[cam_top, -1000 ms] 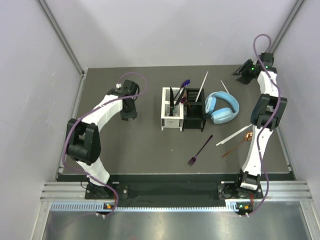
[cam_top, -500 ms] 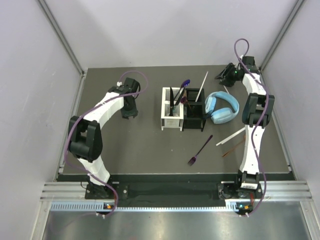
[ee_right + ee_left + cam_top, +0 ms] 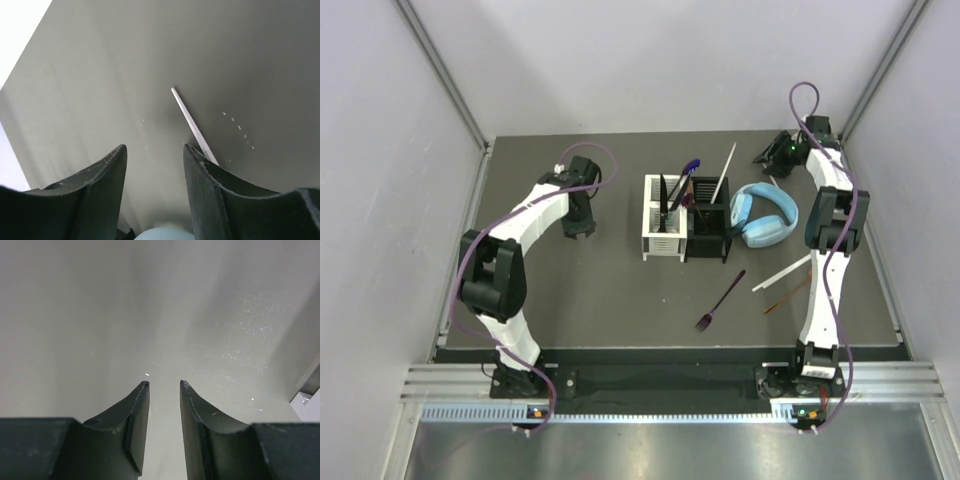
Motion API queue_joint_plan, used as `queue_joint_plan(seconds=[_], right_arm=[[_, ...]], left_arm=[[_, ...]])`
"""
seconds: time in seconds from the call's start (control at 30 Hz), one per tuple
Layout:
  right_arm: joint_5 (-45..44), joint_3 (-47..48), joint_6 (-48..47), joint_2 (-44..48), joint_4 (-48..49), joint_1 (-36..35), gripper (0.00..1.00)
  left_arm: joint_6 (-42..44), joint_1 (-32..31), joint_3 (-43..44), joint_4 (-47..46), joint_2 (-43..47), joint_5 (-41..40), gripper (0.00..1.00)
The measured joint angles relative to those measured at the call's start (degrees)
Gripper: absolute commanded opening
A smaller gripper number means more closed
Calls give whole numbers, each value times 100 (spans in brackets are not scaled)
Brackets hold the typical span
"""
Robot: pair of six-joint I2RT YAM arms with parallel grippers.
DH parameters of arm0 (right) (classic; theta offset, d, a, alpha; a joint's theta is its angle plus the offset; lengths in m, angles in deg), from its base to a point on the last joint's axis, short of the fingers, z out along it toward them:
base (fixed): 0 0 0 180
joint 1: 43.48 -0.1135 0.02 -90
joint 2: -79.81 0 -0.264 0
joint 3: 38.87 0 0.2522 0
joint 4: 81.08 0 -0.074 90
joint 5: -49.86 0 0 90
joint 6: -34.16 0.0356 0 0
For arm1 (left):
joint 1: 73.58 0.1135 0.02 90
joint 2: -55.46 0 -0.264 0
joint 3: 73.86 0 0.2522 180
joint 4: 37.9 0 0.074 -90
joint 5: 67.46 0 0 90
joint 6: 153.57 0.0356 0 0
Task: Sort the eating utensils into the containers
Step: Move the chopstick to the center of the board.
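Note:
The white container (image 3: 663, 234) and the black container (image 3: 708, 234) stand side by side mid-table, holding purple utensils (image 3: 687, 174), a dark one and a white stick (image 3: 724, 172). Loose on the table lie a purple fork (image 3: 720, 300), a white stick (image 3: 782, 272), a brown stick (image 3: 788, 293) and a thin white stick (image 3: 192, 127) behind the headphones. My left gripper (image 3: 580, 226) (image 3: 164, 384) hovers left of the containers over bare table, open and empty. My right gripper (image 3: 766, 155) (image 3: 154, 146) is at the back right, open, with that thin stick just beyond its right finger.
Light-blue headphones (image 3: 763, 215) (image 3: 160, 233) lie right of the black container, just under my right gripper. Pale walls enclose the table on three sides, and the right arm stands near the right wall.
My right gripper has swung left from the back right corner to above the thin white stick behind the headphones. The left arm has barely moved.

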Motion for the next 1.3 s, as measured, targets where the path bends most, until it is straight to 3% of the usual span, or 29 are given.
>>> queue_joint_plan(seconds=[0.23, 0.47, 0.8, 1.13, 1.3], right_arm=[[-391, -133, -212, 142, -109, 0, 49], [-957, -1661, -317, 1102, 85, 151, 48], [-1558, -2876, -352, 1869, 400, 575, 46], [-1434, -3311, -481, 2149, 616, 739, 46], [-1241, -2870, -435, 2151, 315, 726, 47]], left_arm=[[0, 0, 0, 0, -11, -20, 36], [0, 0, -33, -11, -11, -13, 36], [0, 0, -125, -55, -11, 42, 36], [2, 0, -269, -111, -11, 142, 36], [2, 0, -323, -140, -11, 227, 36]])
